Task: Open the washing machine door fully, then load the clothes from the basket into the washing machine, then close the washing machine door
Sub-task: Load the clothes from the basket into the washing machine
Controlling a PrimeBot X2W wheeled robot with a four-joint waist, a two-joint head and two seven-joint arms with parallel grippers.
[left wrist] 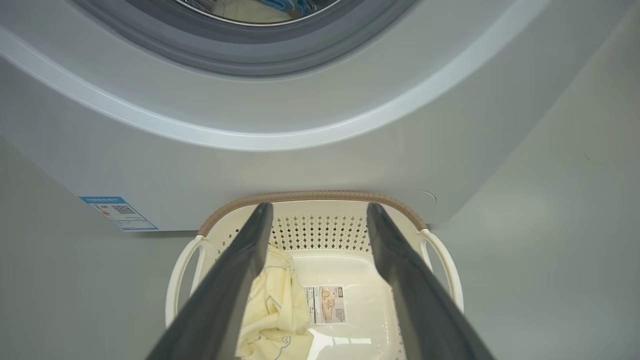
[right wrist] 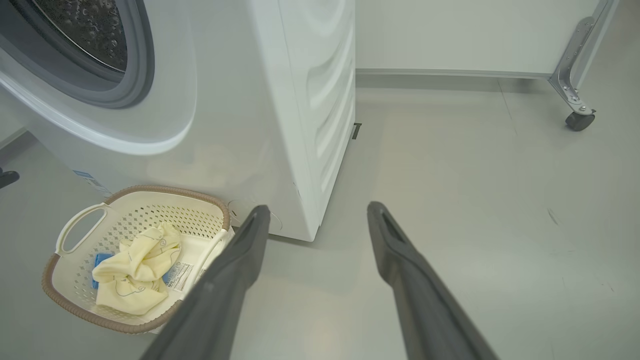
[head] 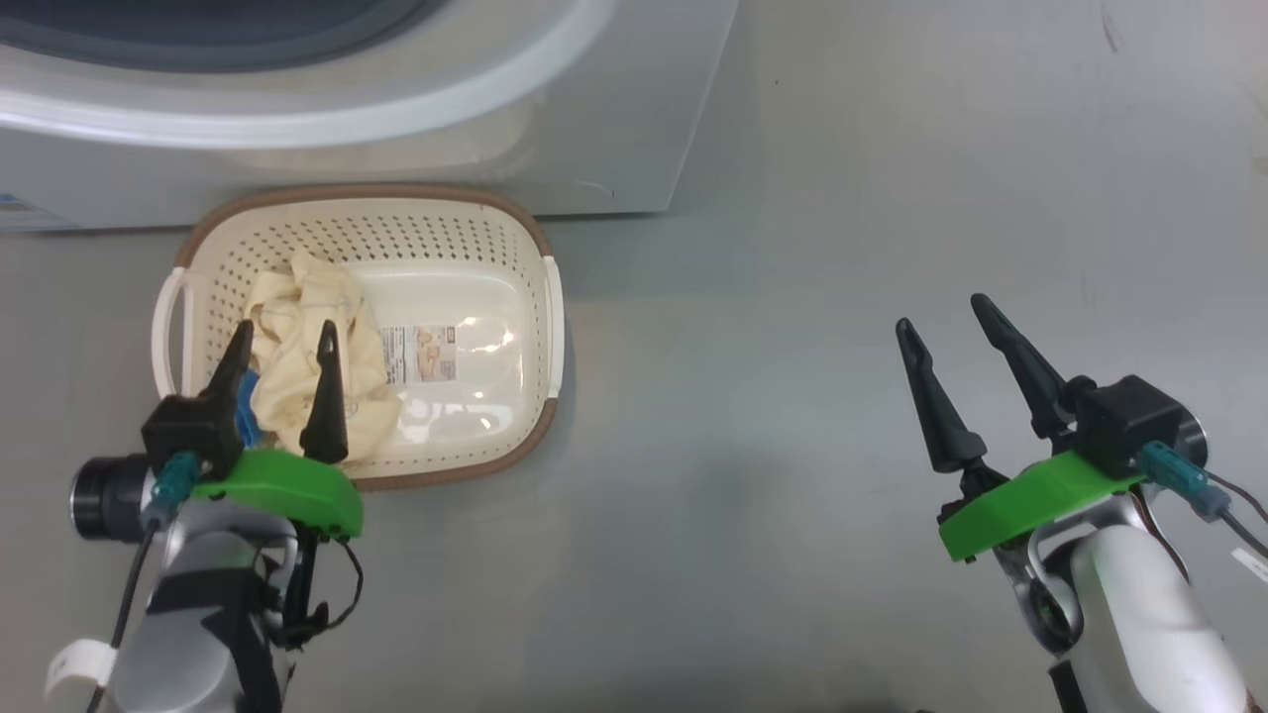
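The cream basket (head: 515,257) stands on the floor right in front of the white washing machine (head: 614,109). A crumpled pale yellow piece of the clothes (head: 287,366) with a blue part lies in the basket's left half. My left gripper (head: 283,339) hangs open above that piece, touching nothing. In the left wrist view the clothes (left wrist: 272,310) lie below the spread fingers, and the steel drum (left wrist: 250,7) shows some cream and blue fabric inside. My right gripper (head: 941,312) stands open and empty over bare floor to the right. The washing machine door is out of view; the grey gasket (right wrist: 135,75) is exposed.
A blue label (left wrist: 119,213) sits low on the machine's front. In the right wrist view a wheeled metal frame leg (right wrist: 577,117) stands at the far right near a white wall panel. Grey floor (head: 792,396) stretches between basket and right gripper.
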